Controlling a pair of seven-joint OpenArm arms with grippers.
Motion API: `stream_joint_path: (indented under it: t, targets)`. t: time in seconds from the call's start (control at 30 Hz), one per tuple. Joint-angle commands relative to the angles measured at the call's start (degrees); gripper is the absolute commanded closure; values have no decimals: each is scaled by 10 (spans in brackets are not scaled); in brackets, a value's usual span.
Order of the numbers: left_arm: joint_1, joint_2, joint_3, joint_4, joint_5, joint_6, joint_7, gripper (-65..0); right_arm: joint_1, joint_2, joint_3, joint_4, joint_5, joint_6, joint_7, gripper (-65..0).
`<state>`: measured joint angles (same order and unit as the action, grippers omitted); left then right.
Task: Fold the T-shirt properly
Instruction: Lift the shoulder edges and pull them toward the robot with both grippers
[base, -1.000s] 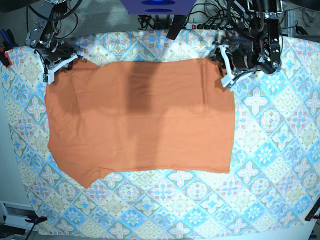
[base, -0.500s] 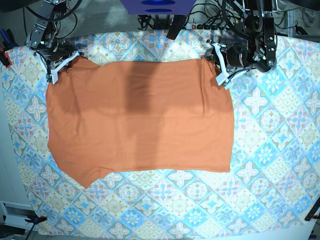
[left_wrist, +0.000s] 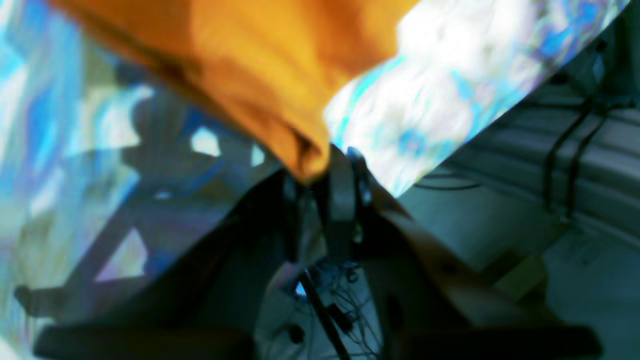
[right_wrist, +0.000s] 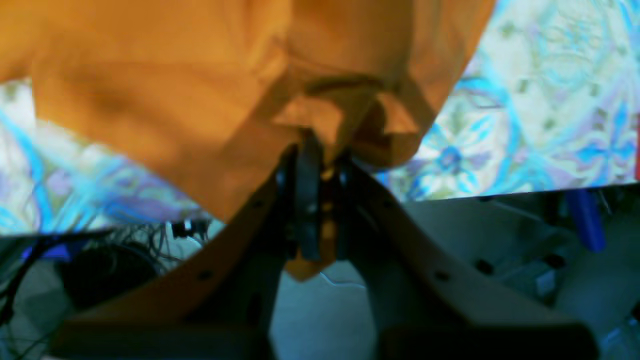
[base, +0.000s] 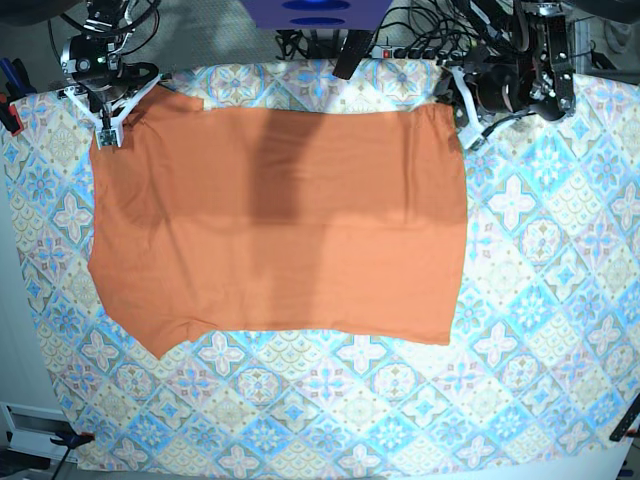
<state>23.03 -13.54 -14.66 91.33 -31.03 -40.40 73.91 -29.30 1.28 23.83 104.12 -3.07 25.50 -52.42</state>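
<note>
The tablecloth (base: 540, 300) under me is the widest thing here, a flat sheet of blue, beige and white diamond tiles with flower motifs. On it lies the T-shirt (base: 280, 220), a soft burnt-orange rectangle spread nearly smooth, with a darker shadow band running down from its far edge and one short sleeve poking out at the near corner on the base view's left. Its far edge sits close to the cloth's far border, the near hem well short of the front.

My right gripper (base: 108, 112) is at the shirt's far corner on the base view's left, white fingers pointing down at the cloth. From my right wrist the jaws are pressed together on a bunched fold of orange fabric (right_wrist: 320, 115), a tag of it hanging below.

My left gripper (base: 466, 112) is at the opposite far corner; from that wrist the jaws pinch a puckered tip of fabric (left_wrist: 305, 160).
</note>
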Motion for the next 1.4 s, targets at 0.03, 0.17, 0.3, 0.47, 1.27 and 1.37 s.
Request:
stream_joint_path:
  t: [0.03, 0.17, 0.3, 0.47, 1.27, 1.37]
  targets:
    - [9, -24, -18, 7, 12, 4, 7, -69, -3, 3, 14, 16, -8, 0, 5, -26]
    - [36, -36, -46, 55, -14, 4, 6, -69, -3, 3, 34, 27, -14, 0, 6, -26]
    - [55, -42, -60, 125, -37, 4, 11, -69, -2, 3, 44, 27, -14, 0, 6, -26]
    - [30, -21, -57, 112, -26, 4, 53, -71, -2, 3, 42, 27, -14, 0, 6, -26]
    - [-14, 18, 5, -11, -33, 4, 60, -327, -3, 4, 41, 24, -14, 0, 5, -28]
    - [-14, 32, 20, -11, -31, 4, 55, -327, -4, 5, 41, 24, -15, 0, 5, -28]
